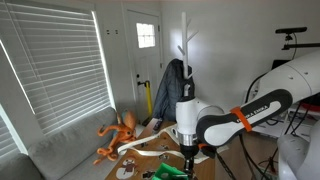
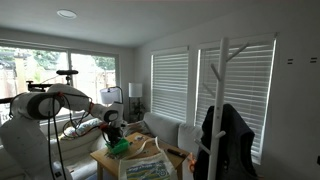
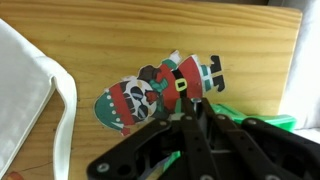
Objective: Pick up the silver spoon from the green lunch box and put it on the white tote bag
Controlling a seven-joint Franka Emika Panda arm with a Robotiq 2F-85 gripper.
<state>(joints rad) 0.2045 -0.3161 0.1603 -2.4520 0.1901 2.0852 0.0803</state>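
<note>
We judge the grasp step to be in hand: the gripper [image 1: 187, 151] hangs just above the green lunch box [image 1: 166, 172] with its fingers drawn together, and we cannot make out the silver spoon. The next move calls for a lift and a transfer to the white tote bag [image 2: 146, 168]. The wooden table [image 3: 250, 45] stands in a living room with window blinds [image 1: 55, 65].

- An exterior view sits close beside the worktop [image 1: 207, 168] and faces across it to the wall with the door. The arm [image 1: 250, 105] fills its near right side.
- An exterior view stands farther back and faces the window wall, with the coat rack [image 2: 222, 90] nearest the lens.
- Both exterior views share the arm, the coat rack and the worktop.
- The wrist view looks down from very near the wood, and the end effector [image 3: 195, 115] enters from its bottom edge.
</note>
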